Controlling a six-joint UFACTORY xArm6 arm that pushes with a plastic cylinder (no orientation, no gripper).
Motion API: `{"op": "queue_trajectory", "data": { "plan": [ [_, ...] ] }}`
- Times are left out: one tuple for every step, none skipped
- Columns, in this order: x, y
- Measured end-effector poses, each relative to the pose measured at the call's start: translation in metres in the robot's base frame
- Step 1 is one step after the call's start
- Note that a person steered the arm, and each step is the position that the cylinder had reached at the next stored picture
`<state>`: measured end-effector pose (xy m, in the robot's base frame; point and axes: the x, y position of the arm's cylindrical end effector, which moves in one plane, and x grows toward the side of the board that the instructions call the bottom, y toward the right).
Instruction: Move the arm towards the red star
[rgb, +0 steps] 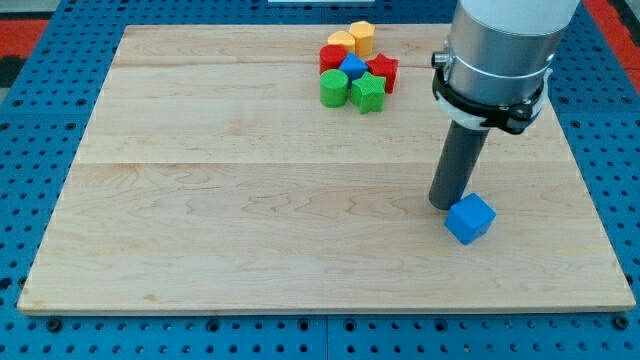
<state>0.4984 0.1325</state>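
Red star (384, 69) sits near the view's top, at the right edge of a tight cluster of blocks on the wooden board (200, 200). Pressed around it are a blue block (353, 66), a green star (367, 93), a green cylinder (334, 88), a red block (331, 56) and two yellow blocks (355, 38) behind. The arm stands well apart from that cluster, lower and to the view's right, and its tip (449, 205) rests just beside a lone blue cube (470, 218), touching or nearly so. The rod carries no jaws at all, so there is nothing to be apart or together.

To do this well, I judge the tip should slide away from the blue cube without dragging it, heading up and to the view's left. Coming at the red star from its open right side looks safest, since every other side is crowded. Slowing near the cluster would help avoid scattering the neighbours.
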Motion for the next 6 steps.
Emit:
{"op": "queue_trajectory", "data": {
  "plan": [
    [0.0, 0.027],
    [0.011, 0.04],
    [0.022, 0.034],
    [-0.049, 0.028],
    [-0.133, 0.028],
    [-0.169, 0.011]
  ]
}}
